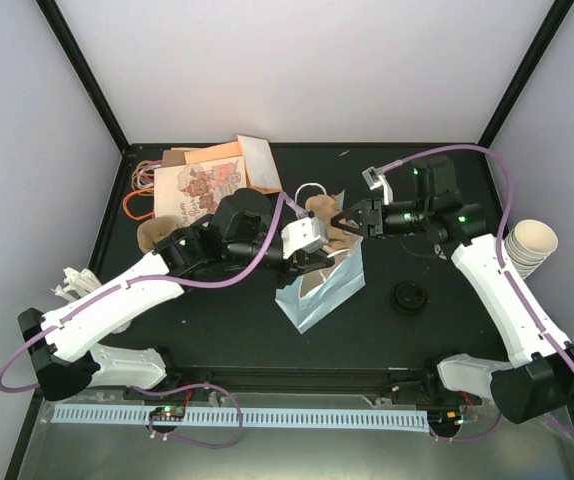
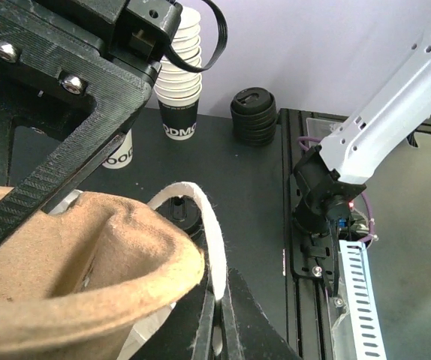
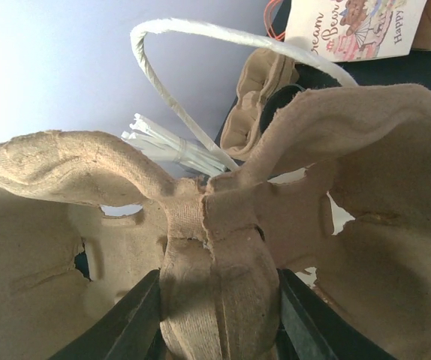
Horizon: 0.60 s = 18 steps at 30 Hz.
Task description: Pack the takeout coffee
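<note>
While right fingers (image 3: pixel 129 322) clamp pulp carrier (image 3: pixel 215 296), left fingers (image 2: pixel 239 324) pinch white handle (image 2: pixel 212 240), "Happy" on printed bag (image 3: pixel 351 26).

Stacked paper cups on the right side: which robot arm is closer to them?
Right. The right arm passes close beside the stacked cups, between them and the paper bag. The left arm is on the bag's other side, far from them.

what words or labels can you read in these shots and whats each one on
"ODMC", ends cut off: black band on the stacked paper cups.
"OOC", partial: black band on the single cup beside them.
"ream Bea" and "Happy": printed gift bag.
That bag's print in the top view: too small to read.
</note>
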Available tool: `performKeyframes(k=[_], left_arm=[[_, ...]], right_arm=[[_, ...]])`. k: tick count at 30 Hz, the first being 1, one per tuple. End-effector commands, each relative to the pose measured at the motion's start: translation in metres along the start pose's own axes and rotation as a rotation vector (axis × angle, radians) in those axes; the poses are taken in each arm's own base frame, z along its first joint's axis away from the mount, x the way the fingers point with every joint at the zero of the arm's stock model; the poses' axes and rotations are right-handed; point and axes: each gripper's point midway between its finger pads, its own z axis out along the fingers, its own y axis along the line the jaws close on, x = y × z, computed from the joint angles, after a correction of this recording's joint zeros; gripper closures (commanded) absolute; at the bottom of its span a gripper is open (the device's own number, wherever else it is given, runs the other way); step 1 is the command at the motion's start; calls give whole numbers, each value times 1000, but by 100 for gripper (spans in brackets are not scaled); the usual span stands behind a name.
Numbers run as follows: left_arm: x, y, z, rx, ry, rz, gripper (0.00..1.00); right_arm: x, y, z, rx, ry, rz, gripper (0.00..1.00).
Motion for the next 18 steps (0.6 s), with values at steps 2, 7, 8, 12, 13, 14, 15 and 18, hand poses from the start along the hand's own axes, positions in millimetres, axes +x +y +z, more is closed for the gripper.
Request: performKeyframes(k=[2,7,8,12,13,14,15,18], left_arm=[[-16,-5,-1,14,-41,38,99],[-17,-5,-2,14,-45,37,98],[-18,-5,-2,14,-46,38,98],[-21,-7,-4,13,-60,34,90],[-22,-7,-6,10,-63,32,84],[-22,-7,-7,6,-68,29,79],[-24,-8,-9,4,-77,28,75],[-28,-8,-17,-14,-102,18,63]], right_arm=[[-5,6,-2,24,-5,-39,62],[-4,7,0,83,9,-78,62],[-3,5,2,95,19,-80,62],[0,-1,4,147,44,-104,62],[2,-2,4,155,49,-111,62],[2,-3,3,163,51,-115,62],[3,-4,2,169,52,-119,62],[7,-5,3,171,69,-120,62]])
